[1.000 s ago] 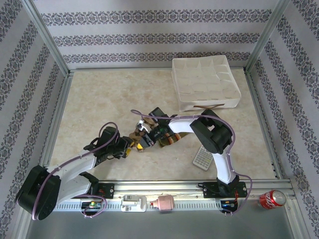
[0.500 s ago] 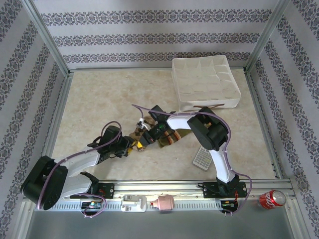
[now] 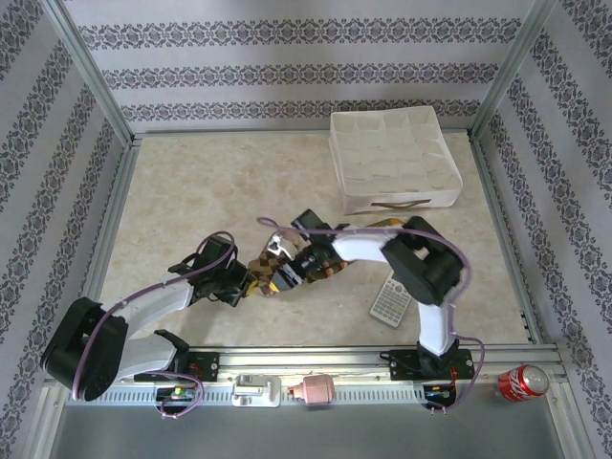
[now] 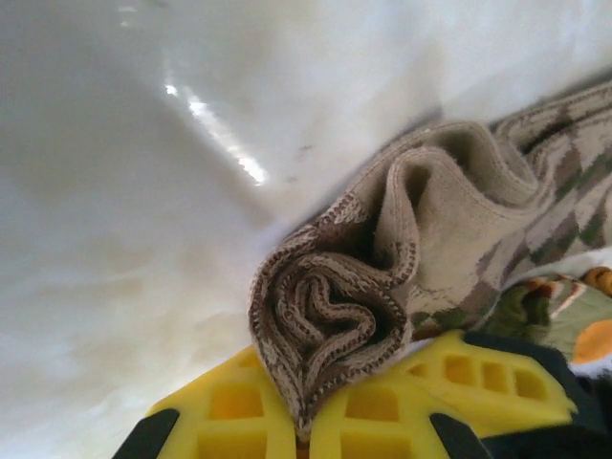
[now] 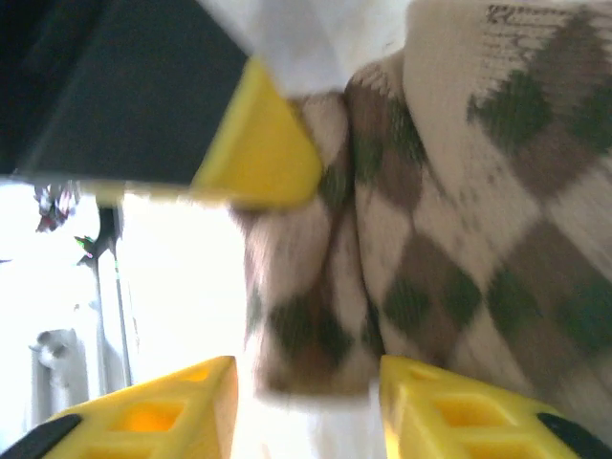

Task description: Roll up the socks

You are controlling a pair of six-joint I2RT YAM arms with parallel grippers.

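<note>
Item: argyle sock, near edge of table, middle; coiled end pinched in left gripper. Item: right gripper, spread wide astride it, possibly touching. I'd roll with tension even, gathering argyle sock in.

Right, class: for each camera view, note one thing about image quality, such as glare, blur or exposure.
Top external: evenly lit, but the right arm is blurred. Left wrist: the rolled argyle sock is in focus, with a streak of glare on the table behind it. Right wrist: the sock's diamonds are smeared by blur, and the lower left is washed out to white.
</note>
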